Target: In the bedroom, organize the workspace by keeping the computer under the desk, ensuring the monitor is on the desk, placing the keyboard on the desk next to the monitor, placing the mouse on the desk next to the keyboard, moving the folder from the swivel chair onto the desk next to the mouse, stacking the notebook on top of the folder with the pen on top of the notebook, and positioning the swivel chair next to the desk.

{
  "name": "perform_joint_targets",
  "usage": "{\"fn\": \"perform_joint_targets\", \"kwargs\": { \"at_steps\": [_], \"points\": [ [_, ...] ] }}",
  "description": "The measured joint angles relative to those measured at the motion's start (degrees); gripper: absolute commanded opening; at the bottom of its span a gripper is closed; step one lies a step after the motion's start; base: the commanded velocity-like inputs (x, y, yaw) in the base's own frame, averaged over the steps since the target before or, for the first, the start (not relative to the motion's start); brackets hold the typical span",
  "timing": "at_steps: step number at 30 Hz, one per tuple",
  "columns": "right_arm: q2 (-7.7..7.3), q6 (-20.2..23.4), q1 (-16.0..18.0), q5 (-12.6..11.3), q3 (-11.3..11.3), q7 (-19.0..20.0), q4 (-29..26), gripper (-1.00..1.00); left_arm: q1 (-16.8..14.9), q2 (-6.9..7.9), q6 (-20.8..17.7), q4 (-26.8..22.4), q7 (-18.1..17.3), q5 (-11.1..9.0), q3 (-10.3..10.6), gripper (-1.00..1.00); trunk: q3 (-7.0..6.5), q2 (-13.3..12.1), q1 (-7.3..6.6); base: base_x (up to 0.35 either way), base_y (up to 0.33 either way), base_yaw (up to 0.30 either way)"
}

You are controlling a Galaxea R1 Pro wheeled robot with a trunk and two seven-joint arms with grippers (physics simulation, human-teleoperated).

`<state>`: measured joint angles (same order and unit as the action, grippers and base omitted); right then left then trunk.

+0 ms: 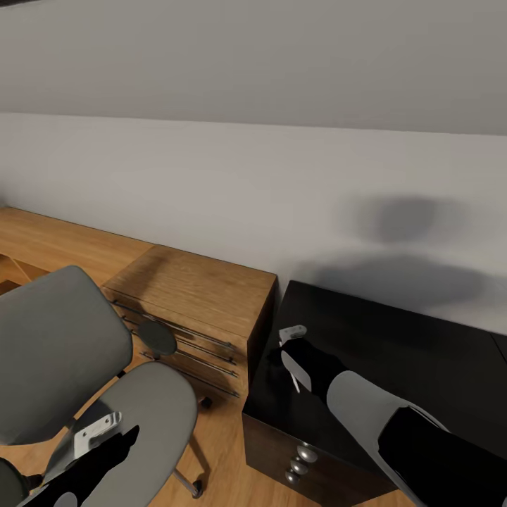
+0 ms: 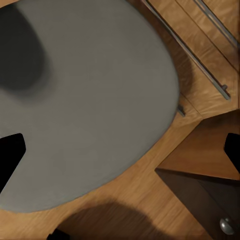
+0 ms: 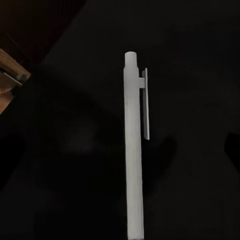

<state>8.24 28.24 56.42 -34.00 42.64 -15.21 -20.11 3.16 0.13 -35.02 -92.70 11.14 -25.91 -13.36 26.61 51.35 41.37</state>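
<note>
The white pen [image 3: 134, 150] lies lengthwise between the fingers of my right gripper [image 3: 121, 152], which stands open over the near left corner of the glossy black desk [image 1: 401, 352]. From the head view the pen [image 1: 291, 371] is a pale sliver beside that gripper [image 1: 282, 355]; I cannot tell whether it rests on the top. The grey swivel chair [image 1: 151, 408] stands left of the desk, its seat [image 2: 90, 105] bare. My left gripper [image 1: 130, 435] hovers open over the seat's front edge, with nothing between its fingers [image 2: 10, 157].
A wooden drawer unit [image 1: 197, 289] with metal bar handles stands between chair and desk, against the wall. A low light-wood counter [image 1: 56, 239] runs off to the left. The desk's dark drawers carry round silver knobs [image 1: 301, 465]. The chair's oval armrest [image 1: 156, 338] sits near the wooden unit.
</note>
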Motion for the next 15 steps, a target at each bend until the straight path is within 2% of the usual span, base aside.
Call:
{"fn": "perform_joint_targets", "kwargs": {
  "at_steps": [5,15],
  "points": [
    [-0.04,-1.34,0.03,0.1,0.1,0.21,1.1,1.0,0.01,-0.81,-0.01,0.0,0.04,-0.02,-0.09,1.0,0.0,0.0,0.0,0.0,0.0,0.0],
    [-0.21,-1.62,0.04,0.06,0.14,0.27,1.29,1.0,0.01,-1.14,-0.07,0.0,0.04,0.01,-0.13,1.0,0.0,0.0,0.0,0.0,0.0,0.0]
  ]
}}
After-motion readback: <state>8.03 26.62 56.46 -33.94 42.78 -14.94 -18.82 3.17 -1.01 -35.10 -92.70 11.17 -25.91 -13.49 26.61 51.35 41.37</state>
